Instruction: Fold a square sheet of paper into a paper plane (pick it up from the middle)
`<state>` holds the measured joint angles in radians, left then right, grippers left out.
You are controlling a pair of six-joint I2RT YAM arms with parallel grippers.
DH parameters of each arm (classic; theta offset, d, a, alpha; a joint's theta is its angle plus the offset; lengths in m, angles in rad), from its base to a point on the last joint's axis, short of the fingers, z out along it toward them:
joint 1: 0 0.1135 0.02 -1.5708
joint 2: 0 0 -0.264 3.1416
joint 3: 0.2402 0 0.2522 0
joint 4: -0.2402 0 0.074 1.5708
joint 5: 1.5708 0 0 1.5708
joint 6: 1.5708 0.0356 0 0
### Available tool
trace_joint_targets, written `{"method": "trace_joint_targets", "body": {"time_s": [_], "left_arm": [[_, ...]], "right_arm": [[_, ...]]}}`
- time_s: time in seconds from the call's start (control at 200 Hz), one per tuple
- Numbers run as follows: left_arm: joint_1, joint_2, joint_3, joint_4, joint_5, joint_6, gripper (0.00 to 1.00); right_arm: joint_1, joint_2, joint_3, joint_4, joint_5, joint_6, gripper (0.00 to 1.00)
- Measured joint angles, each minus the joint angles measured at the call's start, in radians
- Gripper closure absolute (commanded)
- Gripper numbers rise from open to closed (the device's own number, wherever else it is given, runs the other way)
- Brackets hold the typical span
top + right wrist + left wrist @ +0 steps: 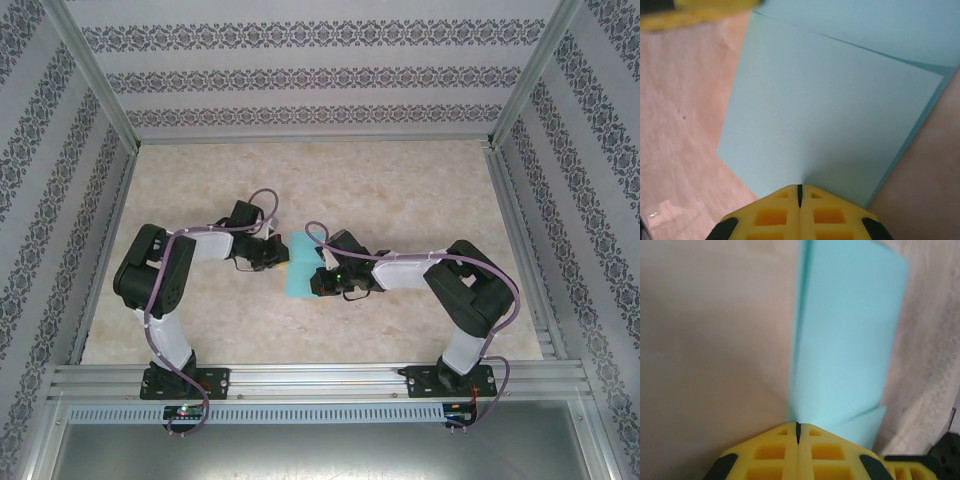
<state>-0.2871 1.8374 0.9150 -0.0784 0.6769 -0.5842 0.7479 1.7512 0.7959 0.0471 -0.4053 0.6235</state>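
The teal square sheet of paper [297, 266] lies folded into layers on the table between the two arms. My left gripper [281, 256] is shut, its yellow fingertips [785, 432] meeting the sheet's [845, 350] left edge about midway along, where a folded flap spreads away from them. My right gripper [322, 281] is shut too, its tips [812, 192] resting on the sheet's [830, 115] flat top layer near its edge. Whether either pair of jaws pinches paper cannot be told. The left gripper's yellow finger [695, 12] shows at the far side of the sheet in the right wrist view.
The marble-patterned tabletop [400, 190] is bounded by patterned walls with aluminium posts [90, 70] at the sides and back. An aluminium rail [320, 380] carrying both arm bases runs along the near edge.
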Motion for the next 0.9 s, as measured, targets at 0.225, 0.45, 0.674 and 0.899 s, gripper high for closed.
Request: {"method": "trace_joint_targets", "body": {"time_s": [0.225, 0.45, 0.674, 0.899], "left_arm": [[0.041, 0.002, 0.052, -0.036, -0.105, 0.027, 0.88], [0.050, -0.067, 0.054, -0.039, -0.162, 0.010, 0.50], [0.052, -0.207, 0.046, -0.047, -0.239, 0.004, 0.16], [0.052, -0.277, -0.003, -0.046, -0.291, 0.002, 0.00]], "right_arm": [[0.000, -0.015, -0.002, -0.016, -0.005, 0.035, 0.97], [0.000, -0.108, -0.002, -0.054, 0.019, 0.097, 0.62], [-0.056, -0.218, 0.001, 0.018, 0.112, 0.123, 0.43], [-0.111, -0.135, 0.011, 0.052, 0.120, 0.106, 0.44]]}}
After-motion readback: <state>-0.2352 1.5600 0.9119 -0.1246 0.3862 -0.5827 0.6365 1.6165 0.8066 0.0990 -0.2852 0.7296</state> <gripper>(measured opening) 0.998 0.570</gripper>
